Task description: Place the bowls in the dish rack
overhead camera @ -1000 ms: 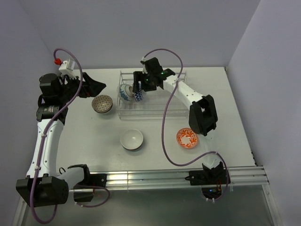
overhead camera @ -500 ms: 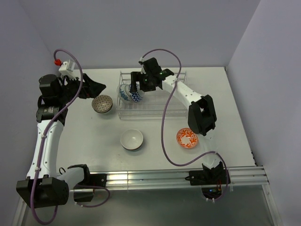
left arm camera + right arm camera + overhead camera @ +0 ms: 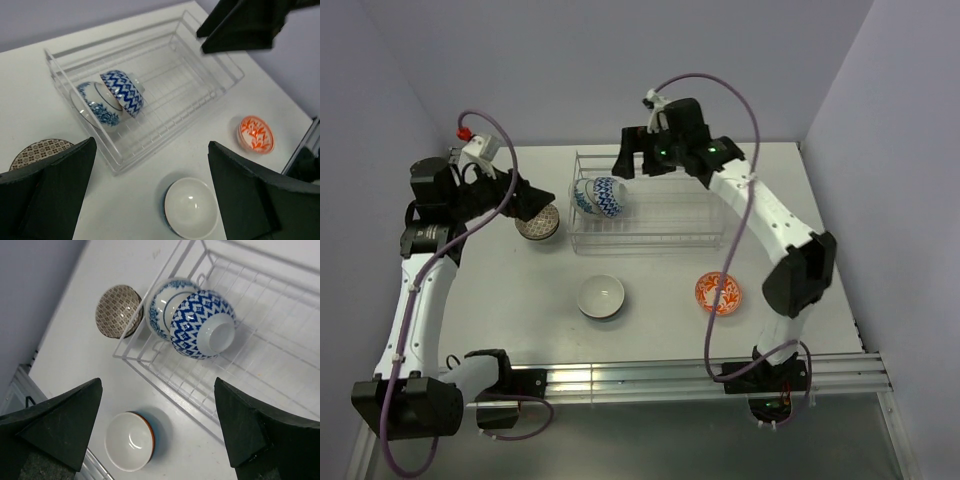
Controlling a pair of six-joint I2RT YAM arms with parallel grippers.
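Two arms bend over the tabletop [image 3: 820, 200]: the right arm [image 3: 760, 200] arches above the rack [image 3: 650, 248] at its far edge, and the left arm [image 3: 420, 290] hangs by its left end. The right hand [image 3: 632, 162] and left hand [image 3: 535, 196] are both spread wide and empty. Two blue bowls [image 3: 610, 197] lean inside at the left with room rightward, while the white bowl [image 3: 601, 296], orange bowl [image 3: 719, 293] and grey bowl [image 3: 540, 227] sit outside.

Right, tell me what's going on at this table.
Two robot arms are loading bowls into the clear wire dish rack. A blue-and-white floral ceramic bowl and a blue-and-white zigzag ceramic bowl stand on edge at its left end. The right claw hangs open and empty above them. The left claw, open too, hovers by the grey-brown patterned bowl. That one, the plain white bowl and the orange-red patterned bowl sit outside the rack.
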